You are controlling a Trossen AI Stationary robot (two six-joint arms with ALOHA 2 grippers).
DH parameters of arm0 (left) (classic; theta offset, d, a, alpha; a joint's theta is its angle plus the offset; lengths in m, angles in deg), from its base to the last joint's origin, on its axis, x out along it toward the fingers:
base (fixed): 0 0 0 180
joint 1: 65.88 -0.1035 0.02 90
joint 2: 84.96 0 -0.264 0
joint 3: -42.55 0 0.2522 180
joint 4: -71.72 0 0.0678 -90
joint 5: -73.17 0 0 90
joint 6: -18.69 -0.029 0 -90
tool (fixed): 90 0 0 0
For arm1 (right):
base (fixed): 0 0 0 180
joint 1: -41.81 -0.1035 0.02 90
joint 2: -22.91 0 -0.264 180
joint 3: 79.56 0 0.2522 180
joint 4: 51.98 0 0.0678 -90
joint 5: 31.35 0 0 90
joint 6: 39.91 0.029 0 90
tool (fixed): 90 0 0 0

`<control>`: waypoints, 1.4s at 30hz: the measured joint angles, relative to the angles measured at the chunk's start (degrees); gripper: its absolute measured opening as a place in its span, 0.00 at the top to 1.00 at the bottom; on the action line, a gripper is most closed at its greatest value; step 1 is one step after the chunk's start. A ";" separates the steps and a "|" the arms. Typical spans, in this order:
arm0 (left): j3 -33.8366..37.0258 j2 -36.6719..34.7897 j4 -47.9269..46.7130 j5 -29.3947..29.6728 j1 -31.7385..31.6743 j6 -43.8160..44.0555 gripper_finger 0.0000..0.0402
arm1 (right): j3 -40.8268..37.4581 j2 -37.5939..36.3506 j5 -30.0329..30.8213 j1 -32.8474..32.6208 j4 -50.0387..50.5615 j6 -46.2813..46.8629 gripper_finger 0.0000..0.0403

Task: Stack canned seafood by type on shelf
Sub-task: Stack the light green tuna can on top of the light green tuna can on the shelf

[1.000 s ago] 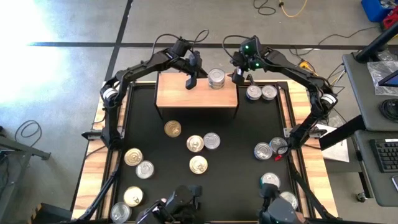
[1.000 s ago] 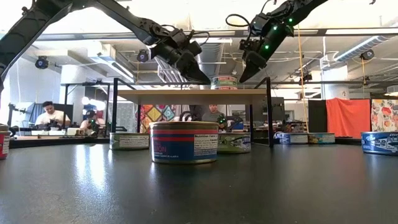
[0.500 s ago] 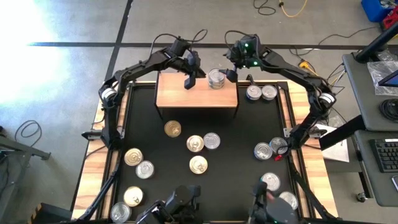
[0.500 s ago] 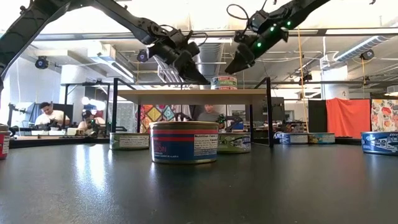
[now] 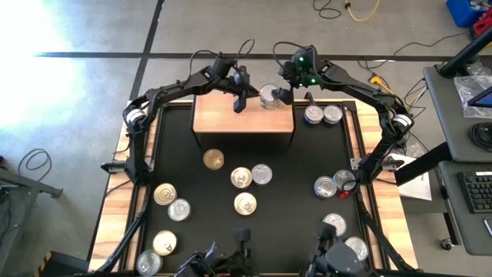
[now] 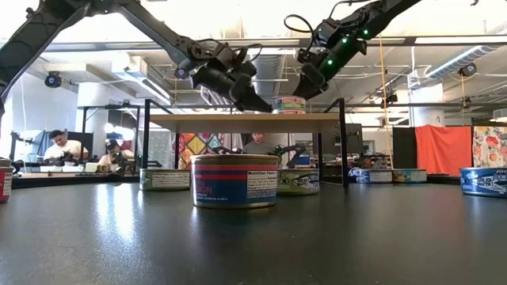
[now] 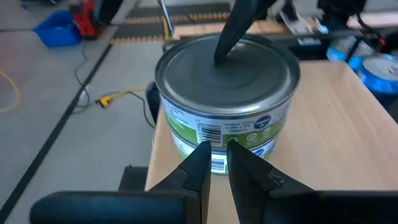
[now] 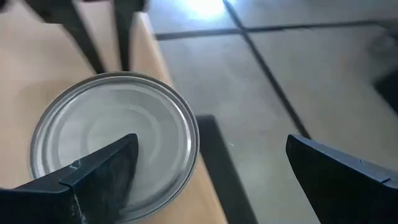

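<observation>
**Two Pincers Beside a Stack of Tins**

A stack of tins point(image 5: 268, 95) is seen on the shelf point(image 5: 243, 115), between both pincers. The left gripper point(image 5: 239, 98) is pinched together, holding nothing. The right gripper point(image 5: 285, 93) is spread wide over the top tin

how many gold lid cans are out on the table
5 gold cans on the table: one by the shelf, two mid-table, two front left. Lids under stacked cans could be hidden.
</observation>
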 joint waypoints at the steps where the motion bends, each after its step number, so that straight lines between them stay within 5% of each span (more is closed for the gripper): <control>1: 0.23 0.00 1.66 0.00 -0.01 0.99 0.91 | 0.00 -0.20 1.92 0.02 0.02 0.57 0.01; 7: 0.02 0.00 6.75 0.46 0.20 2.24 0.91 | 0.00 -1.60 10.48 0.04 1.42 2.74 0.01; 26: 4.26 -3.11 4.16 0.00 0.89 0.74 0.91 | -0.66 -1.25 7.33 -1.80 2.01 7.94 0.01; 35: 16.82 -11.90 11.91 0.50 2.59 0.17 0.91 | -0.89 -2.76 7.45 -2.83 2.95 7.52 0.01; 42: 30.09 -23.46 17.15 9.52 6.78 0.61 0.91 | -0.90 -8.25 7.56 -5.76 1.55 4.87 0.01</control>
